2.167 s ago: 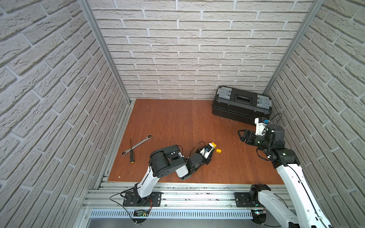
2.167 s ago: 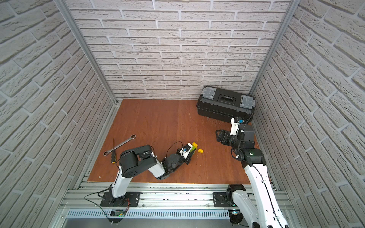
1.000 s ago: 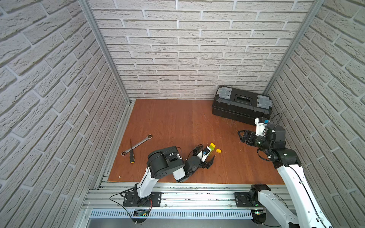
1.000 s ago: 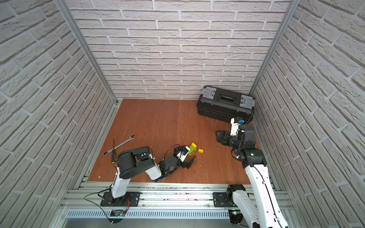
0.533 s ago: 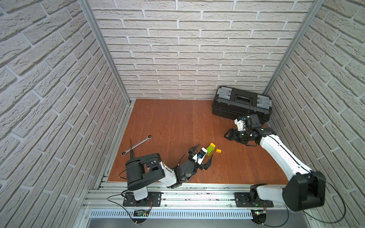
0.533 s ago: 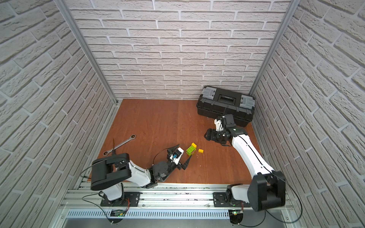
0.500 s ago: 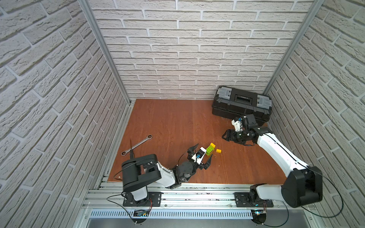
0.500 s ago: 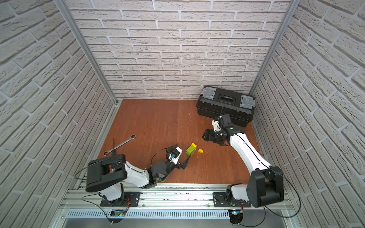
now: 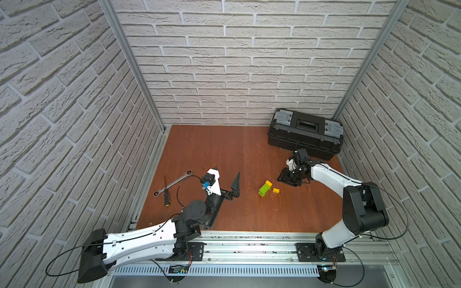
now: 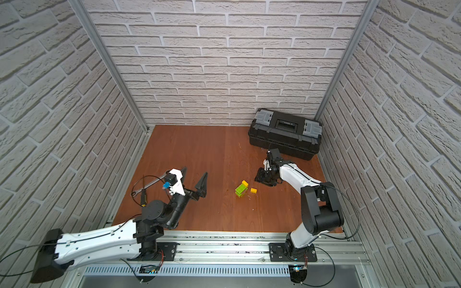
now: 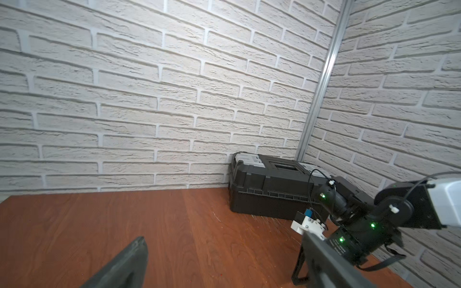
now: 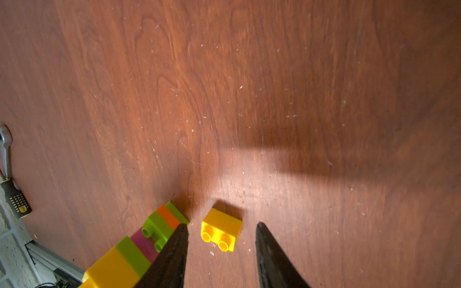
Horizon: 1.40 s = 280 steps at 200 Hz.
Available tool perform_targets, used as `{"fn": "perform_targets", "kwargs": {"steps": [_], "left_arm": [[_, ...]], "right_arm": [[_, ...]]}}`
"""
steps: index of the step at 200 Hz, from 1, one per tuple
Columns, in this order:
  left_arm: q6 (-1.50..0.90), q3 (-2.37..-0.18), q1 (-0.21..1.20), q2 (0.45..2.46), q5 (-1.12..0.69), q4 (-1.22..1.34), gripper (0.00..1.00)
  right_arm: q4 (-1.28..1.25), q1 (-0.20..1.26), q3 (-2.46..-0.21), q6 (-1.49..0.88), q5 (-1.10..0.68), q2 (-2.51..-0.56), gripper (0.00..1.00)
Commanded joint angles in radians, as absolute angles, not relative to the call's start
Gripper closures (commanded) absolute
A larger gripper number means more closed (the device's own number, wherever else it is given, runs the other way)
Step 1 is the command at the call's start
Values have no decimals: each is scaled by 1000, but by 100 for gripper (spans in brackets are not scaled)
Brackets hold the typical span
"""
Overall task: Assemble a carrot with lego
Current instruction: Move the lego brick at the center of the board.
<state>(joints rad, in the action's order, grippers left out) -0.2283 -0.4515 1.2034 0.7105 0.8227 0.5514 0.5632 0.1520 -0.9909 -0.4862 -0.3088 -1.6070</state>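
Note:
The carrot (image 9: 264,188) (image 10: 241,189) lies on its side on the wooden table, a stack of lime green, pink and orange layers with a yellow piece at one end. In the right wrist view the carrot (image 12: 139,249) shows beside one finger. A loose yellow lego brick (image 9: 276,190) (image 10: 254,190) (image 12: 221,233) lies just right of it. My right gripper (image 9: 284,179) (image 12: 221,223) hovers over this brick, open, a finger on either side and touching nothing. My left gripper (image 9: 227,170) (image 10: 196,170) (image 11: 224,238) stands wide open and empty, well left of the carrot.
A black toolbox (image 9: 305,133) (image 10: 287,134) (image 11: 269,184) sits at the back right against the wall. A metal wrench (image 9: 174,183) and a black-handled screwdriver (image 9: 166,193) lie near the left edge. Brick walls enclose three sides.
My left gripper has let go of the carrot and drawn back to the left. My right arm has swung in from the right to the loose yellow brick, its jaws narrowing.

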Motion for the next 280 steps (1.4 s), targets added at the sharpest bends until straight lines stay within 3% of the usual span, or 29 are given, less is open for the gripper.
{"fn": "perform_targets", "kwargs": {"steps": [1, 50, 82, 189, 218, 239, 280], "left_arm": [[-407, -490, 1170, 619, 848, 232, 2], [-717, -474, 1113, 469, 848, -37, 2], [-779, -481, 1103, 422, 833, -142, 2], [-843, -638, 1078, 613, 766, -316, 2], [-680, -635, 1078, 635, 611, -225, 2], [-523, -695, 1064, 689, 409, -233, 2], [-229, -917, 1019, 914, -71, -421, 4]], "right_arm": [[510, 169, -983, -488, -307, -1633, 56], [481, 188, -944, -489, -323, -1685, 61], [474, 211, -890, -501, -309, -1654, 63], [565, 285, -714, -619, -312, -1440, 69], [632, 294, -725, -620, -318, -1367, 55], [771, 290, -825, -576, -230, -1313, 34], [1006, 218, -1088, -475, -65, -1222, 27]]}}
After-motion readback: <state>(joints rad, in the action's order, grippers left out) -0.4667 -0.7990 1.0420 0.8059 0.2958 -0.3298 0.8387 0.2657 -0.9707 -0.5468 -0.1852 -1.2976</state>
